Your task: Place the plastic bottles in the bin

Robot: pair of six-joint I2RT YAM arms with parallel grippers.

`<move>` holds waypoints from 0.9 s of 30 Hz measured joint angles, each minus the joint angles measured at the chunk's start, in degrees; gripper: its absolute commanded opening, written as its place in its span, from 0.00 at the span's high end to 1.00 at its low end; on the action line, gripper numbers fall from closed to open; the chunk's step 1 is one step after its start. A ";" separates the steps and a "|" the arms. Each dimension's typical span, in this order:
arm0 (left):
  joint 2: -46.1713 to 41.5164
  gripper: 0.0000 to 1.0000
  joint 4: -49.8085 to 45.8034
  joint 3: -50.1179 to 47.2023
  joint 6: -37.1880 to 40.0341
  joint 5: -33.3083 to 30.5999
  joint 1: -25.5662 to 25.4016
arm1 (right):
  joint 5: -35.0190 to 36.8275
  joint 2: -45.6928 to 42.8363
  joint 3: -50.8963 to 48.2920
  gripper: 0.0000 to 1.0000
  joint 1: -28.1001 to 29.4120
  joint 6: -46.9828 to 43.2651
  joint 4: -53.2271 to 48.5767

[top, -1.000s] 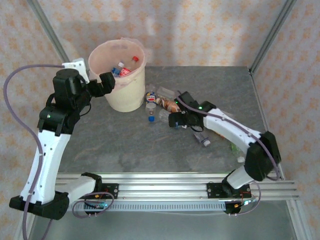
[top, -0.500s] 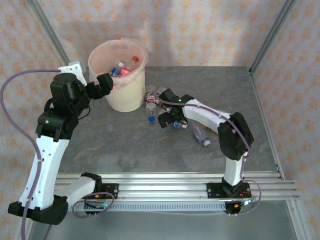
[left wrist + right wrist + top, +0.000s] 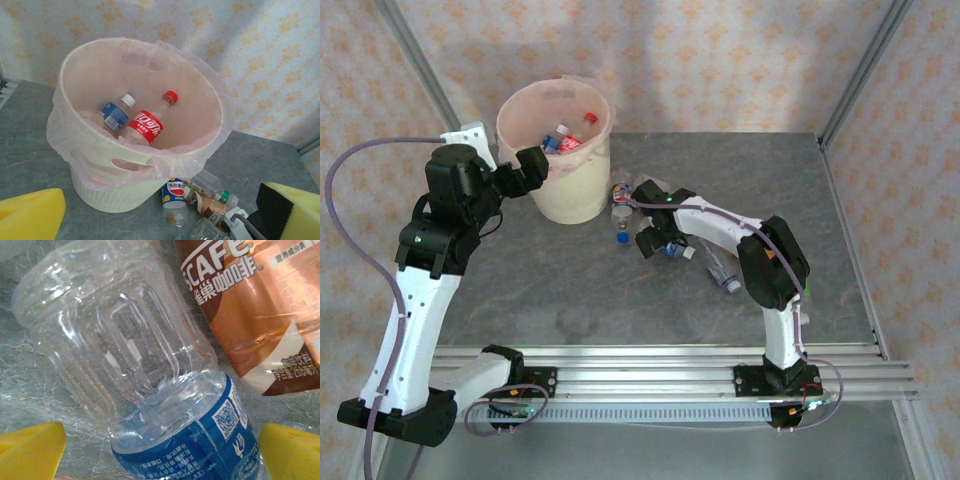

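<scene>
A clear ribbed bottle (image 3: 135, 355) with a blue label lay across the frame's centre on a grey tabletop (image 3: 30, 375). A brown-labelled coffee bottle (image 3: 260, 315) lay just beside it at upper right. Yellow pads (image 3: 30, 450) occupied the lower corners, set wide apart.

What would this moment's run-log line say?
left hand: open, beside bin | right hand: open, straddling clear blue-label bottle | bin: red-label bottle, white-capped bottle inside | loose bottles: beside bin
</scene>
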 measured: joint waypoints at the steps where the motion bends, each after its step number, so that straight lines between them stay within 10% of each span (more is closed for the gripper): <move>1: 0.00 0.00 0.00 0.00 0.00 0.00 0.00 | -0.17 0.00 -0.04 0.01 0.00 0.02 0.02; 16: 0.11 0.00 0.00 0.00 -0.04 0.04 0.00 | -7.06 -0.17 -6.75 0.04 1.22 4.57 3.72; 27: 0.11 0.00 0.00 0.00 -0.50 0.04 0.00 | -7.48 -0.42 -8.81 0.30 1.42 6.51 5.97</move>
